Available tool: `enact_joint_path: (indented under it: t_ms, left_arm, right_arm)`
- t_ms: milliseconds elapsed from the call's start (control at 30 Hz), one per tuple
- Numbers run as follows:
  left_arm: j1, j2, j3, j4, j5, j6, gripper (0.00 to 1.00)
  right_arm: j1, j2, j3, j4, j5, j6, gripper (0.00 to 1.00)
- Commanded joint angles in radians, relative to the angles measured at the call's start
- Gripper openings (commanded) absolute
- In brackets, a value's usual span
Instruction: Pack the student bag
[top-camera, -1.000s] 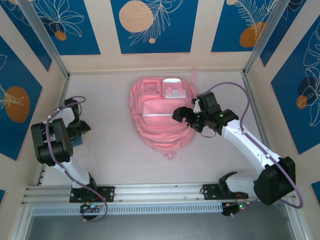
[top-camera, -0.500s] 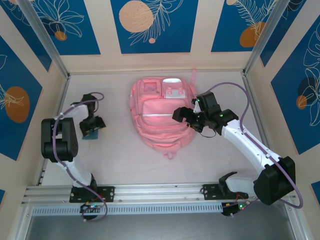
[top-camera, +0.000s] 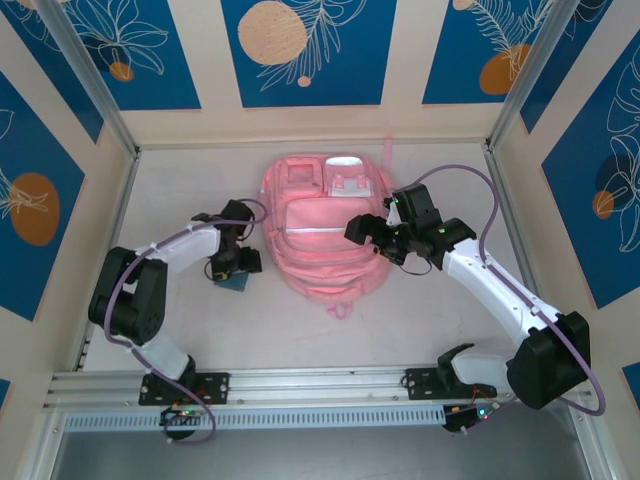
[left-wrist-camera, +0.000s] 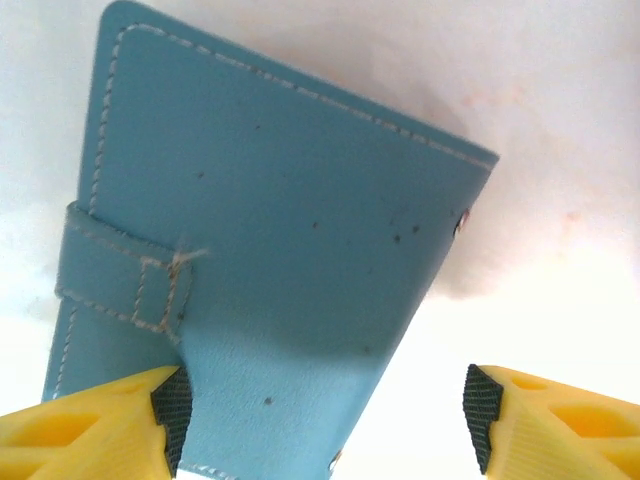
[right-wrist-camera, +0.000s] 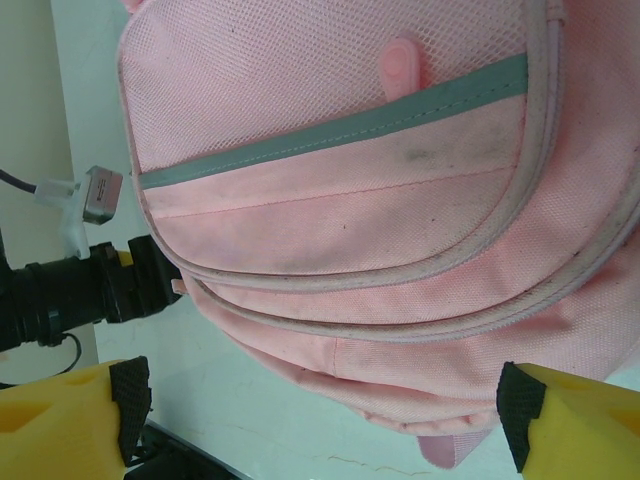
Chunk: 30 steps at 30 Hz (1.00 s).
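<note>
The student bag (top-camera: 325, 235) lies mid-table, long axis twelve to six. The left gripper (top-camera: 234, 268), at its nine o'clock, hovers just over a blue wallet (left-wrist-camera: 270, 260) with wide-set jaws. The right gripper (top-camera: 368, 232), hovering over the bag's three o'clock side, gapes empty

A pale grey table (top-camera: 180, 330) carries the student bag (top-camera: 320, 245) at the frame's centre.

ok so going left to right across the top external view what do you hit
left gripper open over a small blue leather wallet → large soft pink fabric backpack → right gripper open over the backpack's right side
</note>
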Motion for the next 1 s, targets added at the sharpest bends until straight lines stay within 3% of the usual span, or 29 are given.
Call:
enact_joint_path:
  t_ms: [0,167,467,967]
  left_arm:
    - [0.013,-0.061,0.06,-0.084,-0.025,0.073,0.79]
    - [0.091,-0.048,0.109,-0.087,0.009,0.173,0.82]
    - [0.261,0.075,0.134,-0.066,0.205,0.301,0.68]
    - [0.269,0.256,0.254,-0.105,0.272,0.41,0.49]
  right_arm:
    - [0.003,0.004,-0.007,-0.004,-0.006,0.002,0.91]
    - [0.012,0.004,-0.012,-0.001,-0.006,0.006,0.91]
    - [0.031,0.014,-0.017,0.006,0.005,0.012,0.91]
    - [0.052,0.02,-0.003,-0.012,0.025,0.014,0.91]
